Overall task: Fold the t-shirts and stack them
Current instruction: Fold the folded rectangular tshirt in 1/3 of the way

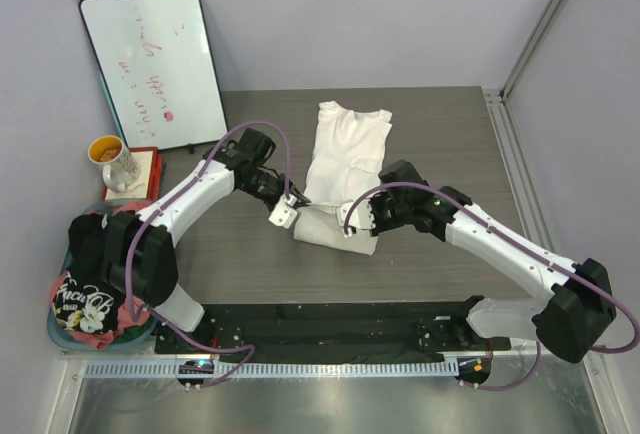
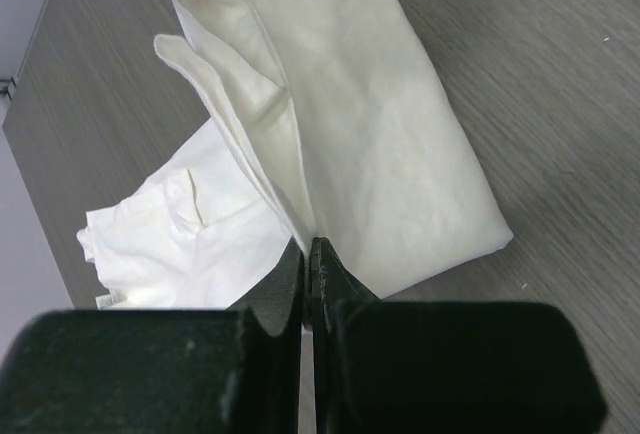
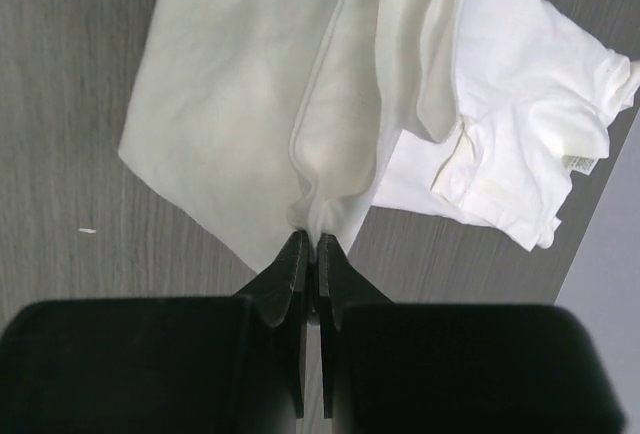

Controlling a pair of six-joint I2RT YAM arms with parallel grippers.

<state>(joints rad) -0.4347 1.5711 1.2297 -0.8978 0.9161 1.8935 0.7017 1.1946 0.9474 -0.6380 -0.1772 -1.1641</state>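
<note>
White t-shirt (image 1: 345, 149): soft, creased fabric, folded edge pinched in left gripper (image 2: 308, 246) and right gripper (image 3: 312, 242), layers fanning ahead of both.

free: tabletop (image 1: 450, 144) right of white t-shirt (image 1: 345, 154) | obstacles: whiteboard (image 1: 155, 64) far-left, laundry basket (image 1: 55, 332) near-left

Plain white t-shirt (image 1: 347, 149) on a grey wood-grain table (image 1: 450, 144).
A black shirt (image 1: 82, 299) carries pale lettering; the whiteboard (image 1: 150, 64) has red writing.
</note>
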